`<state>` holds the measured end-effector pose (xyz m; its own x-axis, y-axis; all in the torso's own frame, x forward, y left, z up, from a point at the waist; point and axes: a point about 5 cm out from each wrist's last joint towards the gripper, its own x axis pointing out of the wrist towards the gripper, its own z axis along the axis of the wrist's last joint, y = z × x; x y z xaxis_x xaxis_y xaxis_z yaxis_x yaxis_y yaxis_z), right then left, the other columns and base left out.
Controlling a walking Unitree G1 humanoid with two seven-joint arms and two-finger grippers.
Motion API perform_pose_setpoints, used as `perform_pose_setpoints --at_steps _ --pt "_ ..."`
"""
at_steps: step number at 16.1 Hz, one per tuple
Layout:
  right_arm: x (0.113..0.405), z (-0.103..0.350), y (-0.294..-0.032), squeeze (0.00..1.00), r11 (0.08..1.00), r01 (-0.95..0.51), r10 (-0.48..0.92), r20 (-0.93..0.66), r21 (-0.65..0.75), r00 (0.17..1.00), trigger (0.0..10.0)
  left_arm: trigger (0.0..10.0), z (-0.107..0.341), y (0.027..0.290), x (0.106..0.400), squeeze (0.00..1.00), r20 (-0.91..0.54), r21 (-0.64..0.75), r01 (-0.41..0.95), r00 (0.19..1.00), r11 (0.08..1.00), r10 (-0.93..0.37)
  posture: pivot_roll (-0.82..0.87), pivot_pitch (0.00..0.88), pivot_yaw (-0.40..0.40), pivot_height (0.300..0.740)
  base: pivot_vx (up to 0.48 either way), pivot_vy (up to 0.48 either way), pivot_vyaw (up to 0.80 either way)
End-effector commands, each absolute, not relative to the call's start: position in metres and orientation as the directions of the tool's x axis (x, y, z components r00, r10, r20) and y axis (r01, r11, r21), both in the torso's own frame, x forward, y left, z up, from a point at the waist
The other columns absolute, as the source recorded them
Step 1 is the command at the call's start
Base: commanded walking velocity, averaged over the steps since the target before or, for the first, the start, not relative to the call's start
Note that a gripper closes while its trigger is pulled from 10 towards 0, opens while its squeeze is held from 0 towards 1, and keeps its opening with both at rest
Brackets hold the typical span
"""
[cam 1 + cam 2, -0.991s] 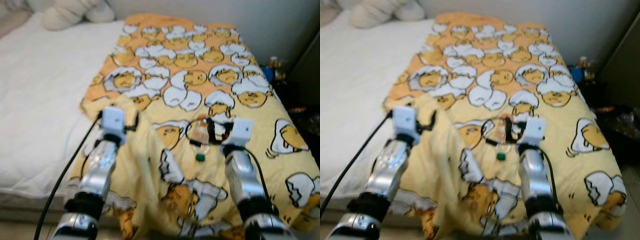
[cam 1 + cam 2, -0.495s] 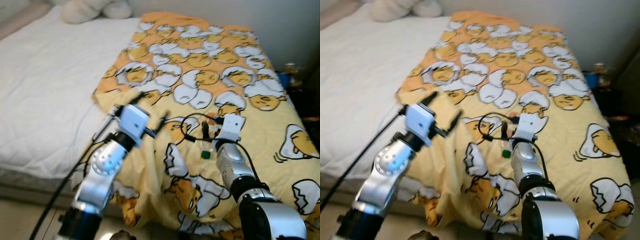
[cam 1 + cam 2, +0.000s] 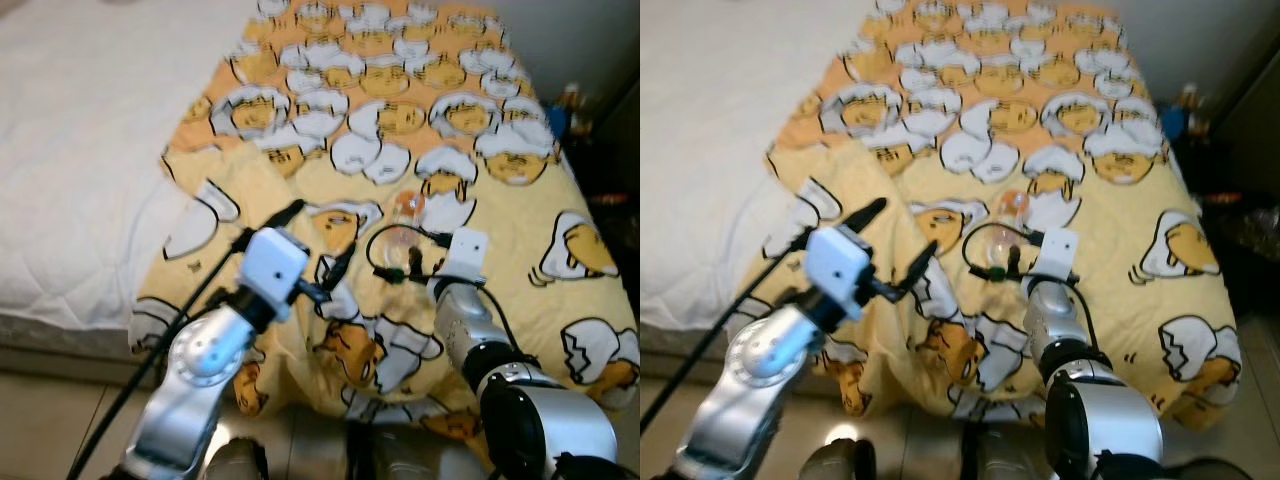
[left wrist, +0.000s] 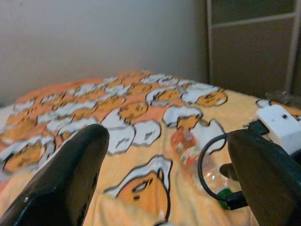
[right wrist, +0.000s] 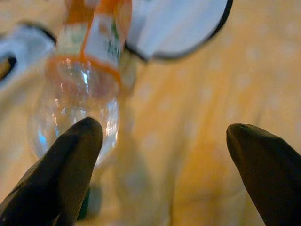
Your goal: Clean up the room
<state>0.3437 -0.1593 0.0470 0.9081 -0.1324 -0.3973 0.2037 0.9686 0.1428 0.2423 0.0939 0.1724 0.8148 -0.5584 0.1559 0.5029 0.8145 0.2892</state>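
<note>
Reaching stage only: the clear plastic bottle (image 3: 405, 243) with orange label lies on the egg-print blanket (image 3: 520, 250) on the bed (image 3: 80, 180), ungrasped. Right tool (image 5: 164, 155) sits spread just short of it, bottle beside one finger; left tool (image 3: 318, 240) hovers spread nearby, empty. Pickup and disposal remain.

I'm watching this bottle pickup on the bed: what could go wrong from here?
1. The bottle lies on its side on the soft blanket, off-centre toward one finger of the open right gripper; closing could push or roll it away.
2. A loose black cable loops beside the bottle and might snag.
3. Closing fingers may pinch blanket folds.
</note>
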Motion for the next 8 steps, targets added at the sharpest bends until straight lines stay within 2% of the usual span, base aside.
perform_pose_setpoints --at_steps 1,7,8 --pt "0.346 0.049 -0.153 0.00 0.972 0.182 -0.107 -0.406 0.150 0.908 10.0 10.0 0.176 0.094 0.236 0.00 0.152 0.302 0.489 0.823 0.819 -0.547 0.30 0.272 -0.047 0.740 0.000 0.000 0.00" --pt "0.353 0.057 -0.136 0.00 0.969 0.134 -0.046 -0.386 0.206 0.921 10.0 10.0 0.180 0.086 0.213 0.00 0.124 0.321 0.498 0.821 0.806 -0.557 0.33 0.288 -0.067 0.740 0.000 0.000 0.00" --pt "0.352 0.055 -0.133 0.00 0.953 0.152 -0.032 -0.414 0.261 0.910 0.0 10.0 0.177 0.087 0.212 0.00 0.106 0.323 0.495 0.828 0.807 -0.551 0.32 0.287 -0.072 0.740 0.000 0.000 0.00"
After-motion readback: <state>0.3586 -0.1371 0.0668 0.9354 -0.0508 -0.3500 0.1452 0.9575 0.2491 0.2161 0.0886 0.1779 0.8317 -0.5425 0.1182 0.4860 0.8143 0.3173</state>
